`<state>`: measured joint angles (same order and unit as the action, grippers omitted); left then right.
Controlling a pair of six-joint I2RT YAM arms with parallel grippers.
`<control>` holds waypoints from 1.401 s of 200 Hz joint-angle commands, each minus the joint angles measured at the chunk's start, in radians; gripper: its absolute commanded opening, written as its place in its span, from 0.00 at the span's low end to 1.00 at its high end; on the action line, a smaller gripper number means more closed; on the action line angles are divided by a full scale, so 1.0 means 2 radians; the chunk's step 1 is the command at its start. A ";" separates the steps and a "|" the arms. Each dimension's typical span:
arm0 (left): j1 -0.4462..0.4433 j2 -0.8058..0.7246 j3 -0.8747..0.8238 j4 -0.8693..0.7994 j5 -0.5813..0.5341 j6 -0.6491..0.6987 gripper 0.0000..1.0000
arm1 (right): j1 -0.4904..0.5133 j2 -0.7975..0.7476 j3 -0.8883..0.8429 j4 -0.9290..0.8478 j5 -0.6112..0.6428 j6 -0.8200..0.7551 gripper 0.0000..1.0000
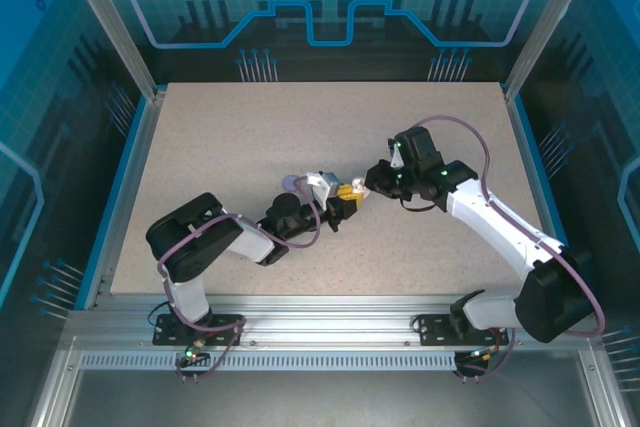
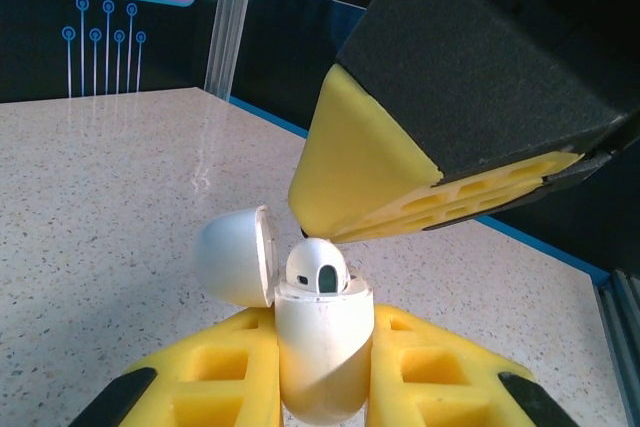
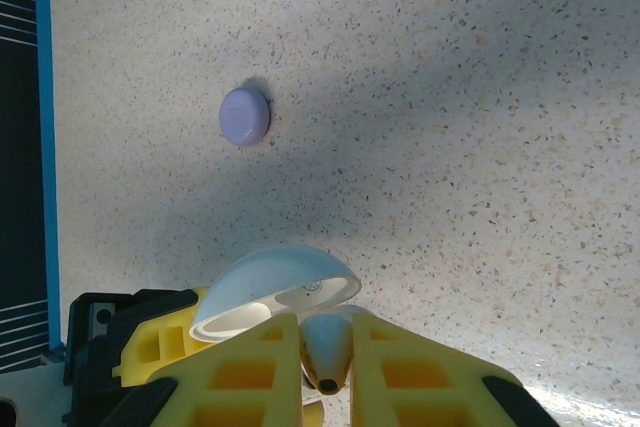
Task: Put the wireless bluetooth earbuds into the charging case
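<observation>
**Surroundings.** A closed purple round case (image 3: 245, 115) lies flat on the table (image 1: 300, 117), near the left gripper's wrist. The two arms meet tip to tip near mid-table, so each gripper is the other's nearest obstruction.

**Left gripper** (image 2: 322, 372): the yellow fingers are clamped on the body of the white charging case (image 2: 322, 342). Its mouth faces the right gripper, and its lid (image 2: 235, 257) is swung open to one side.

**Right gripper** (image 3: 326, 327): the fingers are drawn together on the white earbud (image 3: 328, 355). Another earbud stands in the mouth of the case, its rounded head proud of the rim.

**Clearances.** Bare tabletop extends on every side of the meeting point, widest toward the far edge. A blue border (image 1: 118, 197) lines the table sides. An aluminium rail (image 1: 330, 332) along the near edge carries both bases.

**Surface and enclosure.** The top is pale, speckled and matte. Aluminium posts (image 1: 105, 17) and dark blue printed panels (image 1: 330, 7) enclose the cell.
</observation>
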<state>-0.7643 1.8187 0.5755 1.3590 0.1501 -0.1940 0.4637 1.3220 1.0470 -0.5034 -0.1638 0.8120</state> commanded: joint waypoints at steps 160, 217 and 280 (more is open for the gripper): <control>-0.004 -0.045 0.013 0.020 -0.008 0.009 0.19 | 0.005 -0.046 -0.037 0.027 -0.030 -0.025 0.17; -0.004 -0.060 0.012 0.020 -0.001 0.013 0.20 | 0.003 -0.058 -0.037 0.035 -0.041 -0.044 0.18; -0.004 -0.083 0.008 0.020 0.009 0.020 0.20 | -0.004 -0.068 -0.031 0.038 -0.055 -0.066 0.20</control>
<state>-0.7689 1.7088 0.5755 1.3170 0.1463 -0.1810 0.4618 1.1954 0.9852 -0.4141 -0.2272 0.7193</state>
